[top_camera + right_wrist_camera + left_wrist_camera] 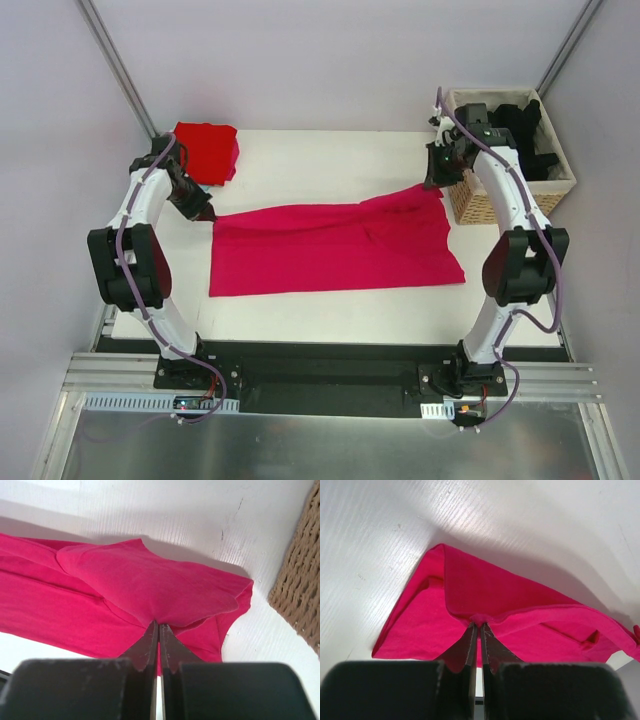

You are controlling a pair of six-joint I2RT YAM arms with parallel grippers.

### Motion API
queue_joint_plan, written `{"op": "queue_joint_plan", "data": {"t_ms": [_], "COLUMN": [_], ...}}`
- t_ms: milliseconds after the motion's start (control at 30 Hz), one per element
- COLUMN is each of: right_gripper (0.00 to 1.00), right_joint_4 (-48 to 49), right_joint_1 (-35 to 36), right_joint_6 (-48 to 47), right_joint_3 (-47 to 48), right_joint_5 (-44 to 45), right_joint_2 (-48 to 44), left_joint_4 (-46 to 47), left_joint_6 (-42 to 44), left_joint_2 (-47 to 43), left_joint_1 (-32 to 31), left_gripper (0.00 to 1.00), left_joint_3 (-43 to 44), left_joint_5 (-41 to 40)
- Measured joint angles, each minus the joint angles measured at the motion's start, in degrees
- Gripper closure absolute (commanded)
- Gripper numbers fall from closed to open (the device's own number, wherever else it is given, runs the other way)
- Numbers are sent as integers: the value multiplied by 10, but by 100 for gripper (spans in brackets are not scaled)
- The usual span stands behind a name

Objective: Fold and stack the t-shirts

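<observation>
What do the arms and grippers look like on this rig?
Both alike. The left arm and right arm have white links between chunky black joint housings, with a greyish-purple cable running along each from a black base. The left gripper and right gripper are black, with dark fingers tapering to thin tips. No markings legible.

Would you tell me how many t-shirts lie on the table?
At least 4: a magenta-pink t-shirt spread mid-table, a folded stack at far left with red on top, pink and light blue beneath. Black cloth in the basket may be more.
</observation>
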Motion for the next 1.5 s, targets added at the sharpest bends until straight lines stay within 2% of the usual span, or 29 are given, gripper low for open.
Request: {"op": "queue_joint_plan", "data": {"t_ms": [633, 767, 1000, 1267, 1500], "right_gripper": [99, 99, 99, 99, 99], "right_joint_4": [-23, -26, -34, -43, -51], "right_joint_1": [21, 24, 24, 24, 24], "right_joint_6": [-7, -7, -7, -7, -7], "right_joint_3": [-147, -191, -226, -236, -257], "right_joint_5": [14, 21, 48, 70, 89], "right_joint_2": [-104, -127, -128, -128, -128], "left_joint_4": [0, 0, -11, -46, -78], "left_joint_6": [0, 0, 11, 26, 19], "left_joint_2": [-19, -32, -52, -55, -24], "left_joint_1": [0, 0, 0, 0, 8], "left_gripper": [100, 100, 100, 100, 100], "left_joint_3": [-1, -22, -67, -67, -66], "left_joint_5": [5, 5, 4, -4, -29]}}
